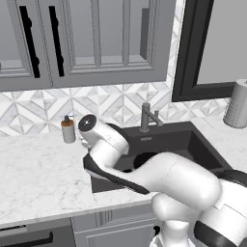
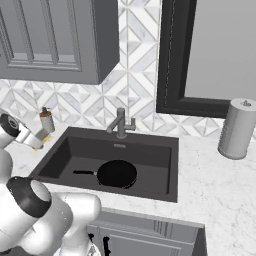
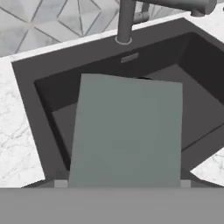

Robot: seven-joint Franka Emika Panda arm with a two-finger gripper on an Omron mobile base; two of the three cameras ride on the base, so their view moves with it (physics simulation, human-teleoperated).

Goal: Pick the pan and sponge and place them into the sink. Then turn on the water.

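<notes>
Dark grey and deep, the sink (image 1: 193, 140) sits in the marble bench (image 1: 38, 173) in the left base view, with the grey faucet (image 1: 146, 117) standing at its back rim. The white arm covers much of the basin, so what lies inside it is mostly hidden here. A soap dispenser (image 1: 68, 129) stands on the bench just left of the sink, and a grey paper-towel roll (image 1: 236, 103) stands at the far right. The arm's wrist hangs over the sink's left edge; its gripper is turned away from this camera.

From the right base view the sink (image 2: 150, 137) is open to sight — the pan (image 2: 117, 173) lies flat on its floor, near the front wall, its thin handle pointing left. The faucet (image 2: 120, 123) rises behind it, and no stream shows under its spout. The soap dispenser (image 2: 46, 120) is on the bench (image 2: 220, 190) beyond the sink's left corner, with the roll (image 2: 237, 128) well apart on the right. The arm's end sits at the left edge, above the bench beside the sink.

In the hand view the sponge (image 3: 127, 131) fills the middle, its grey-green face toward the camera, held in the gripper above the sink (image 3: 26, 87) with the faucet (image 3: 125, 22) beyond. The gripper's tips show at the sponge's lower corners — it is pinching it.
</notes>
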